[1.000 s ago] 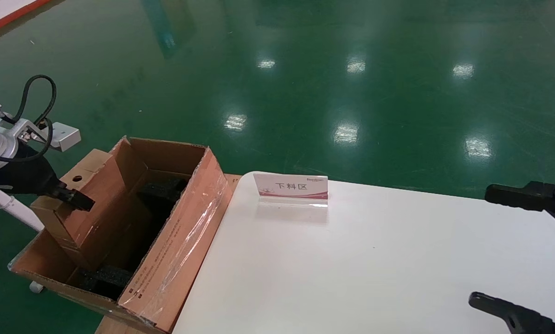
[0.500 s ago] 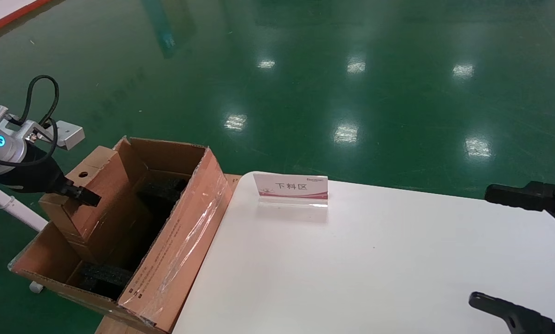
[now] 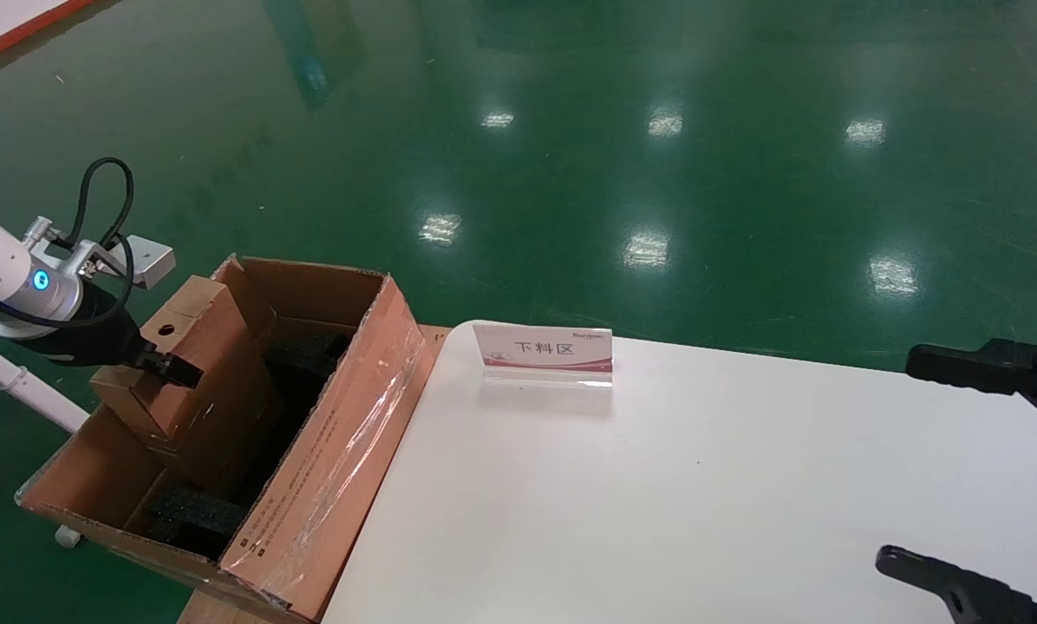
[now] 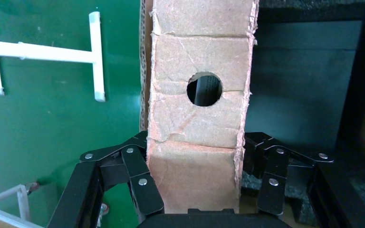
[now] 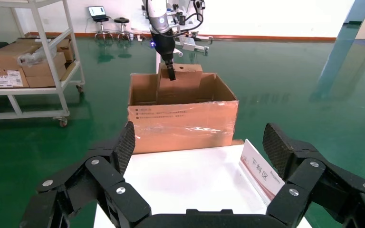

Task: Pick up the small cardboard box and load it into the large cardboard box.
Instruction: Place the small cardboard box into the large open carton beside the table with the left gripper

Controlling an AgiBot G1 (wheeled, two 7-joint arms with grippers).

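Note:
My left gripper (image 3: 170, 367) is shut on the small cardboard box (image 3: 211, 373), a brown carton with a round hole (image 3: 166, 330) near its top. The box hangs tilted, its lower part down between the flaps of the large cardboard box (image 3: 336, 451), above the black foam (image 3: 191, 511). In the left wrist view the fingers (image 4: 142, 190) press both sides of the small cardboard box (image 4: 197, 128). From the right wrist view it (image 5: 180, 83) sticks up above the large cardboard box (image 5: 183, 123). My right gripper (image 5: 200, 142) stands open and empty over the table's right side.
The white table (image 3: 701, 503) carries a small sign stand (image 3: 546, 353) near its far edge. The large box sits off the table's left end over the green floor. A shelf cart (image 5: 33, 76) with cartons stands farther off in the right wrist view.
My left gripper has carried the small cardboard box to the right, from over the large box's left flap to further inside it. The right arm has not moved.

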